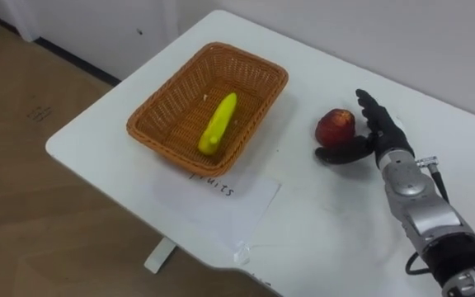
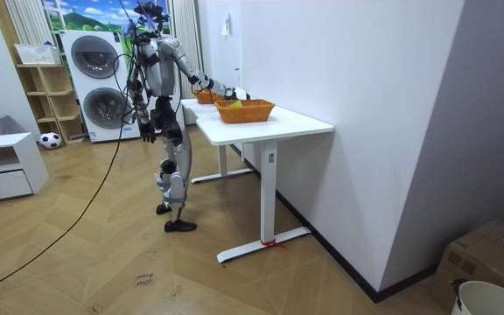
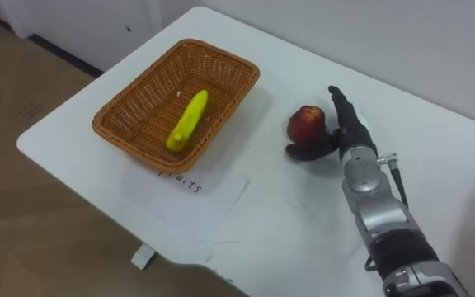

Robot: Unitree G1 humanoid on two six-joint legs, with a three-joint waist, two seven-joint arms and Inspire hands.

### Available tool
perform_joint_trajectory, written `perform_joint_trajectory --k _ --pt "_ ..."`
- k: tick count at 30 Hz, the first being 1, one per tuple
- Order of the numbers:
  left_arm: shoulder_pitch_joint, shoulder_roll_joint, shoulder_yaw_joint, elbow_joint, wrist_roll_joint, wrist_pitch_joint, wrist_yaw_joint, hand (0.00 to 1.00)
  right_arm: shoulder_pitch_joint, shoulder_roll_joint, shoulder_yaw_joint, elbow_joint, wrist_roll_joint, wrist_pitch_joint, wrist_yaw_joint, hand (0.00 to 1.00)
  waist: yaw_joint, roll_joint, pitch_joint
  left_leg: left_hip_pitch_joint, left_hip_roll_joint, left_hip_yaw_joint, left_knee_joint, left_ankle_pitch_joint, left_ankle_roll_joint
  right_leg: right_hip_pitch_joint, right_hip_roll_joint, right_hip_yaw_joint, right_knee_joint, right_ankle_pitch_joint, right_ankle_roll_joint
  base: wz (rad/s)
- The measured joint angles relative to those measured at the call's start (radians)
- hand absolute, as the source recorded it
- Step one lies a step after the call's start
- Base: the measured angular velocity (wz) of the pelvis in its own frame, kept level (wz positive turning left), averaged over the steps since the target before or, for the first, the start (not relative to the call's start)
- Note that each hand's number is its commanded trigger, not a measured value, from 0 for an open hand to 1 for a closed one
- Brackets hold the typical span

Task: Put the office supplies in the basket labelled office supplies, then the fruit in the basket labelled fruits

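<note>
Right hand (image 1: 375,124), fingers straight and thumb tucked low, cups the round red apple (image 1: 335,126) mid white desk (image 1: 328,223), beside the brown wicker basket (image 1: 165,92) holding 1 yellow banana (image 1: 218,124) at the left corner, and since that apple looks firm, smooth and roll-prone, I'd wrap its widest part, while the left hand (image 2: 148,134) hangs idle.

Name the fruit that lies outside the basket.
The red apple, on the table beside the right robot hand; the yellow banana lies inside the basket.

I get bright, even light on my feeds; the white counter (image 1: 320,206) glows softly, with faint shadow under the basket's (image 1: 171,111) near edge.
</note>
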Motion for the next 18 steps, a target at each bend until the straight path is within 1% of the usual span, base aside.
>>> perform_joint_trajectory --k 4,8,14,18 --pt "-0.012 0.003 -0.009 -0.001 -0.012 -0.004 0.0 0.0 -0.005 0.0 0.0 0.001 -0.002 -0.001 0.0 0.0 0.0 0.002 -0.0007 -0.005 0.0 0.0 -0.001 0.0 0.0 -0.006 0.001 0.002 0.0 0.0 0.0 0.0" --pt "-0.013 0.005 -0.012 0.0 -0.013 -0.003 0.0 0.0 -0.008 -0.002 0.0 0.015 -0.004 -0.023 0.0 0.0 0.0 0.003 -0.0006 -0.012 0.0 0.001 0.004 0.0 0.0 -0.014 0.001 0.002 0.0 0.0 0.0 0.0" --pt "-0.013 0.005 -0.012 0.0 -0.012 -0.003 -0.003 0.0 -0.008 -0.004 0.0 0.017 -0.006 -0.025 0.005 0.0 -0.001 0.005 -0.0001 -0.013 0.0 0.0 0.004 0.0 0.0 -0.015 0.001 0.002 0.0 0.0 0.0 0.0" --pt "-0.013 0.005 -0.012 0.0 -0.011 -0.003 -0.005 0.0 -0.009 -0.004 -0.001 0.021 -0.04 -0.025 0.006 0.0 0.001 0.005 -0.0006 -0.014 0.0 -0.001 0.002 0.0 0.0 -0.015 0.001 0.002 0.0 0.0 0.0 0.0"
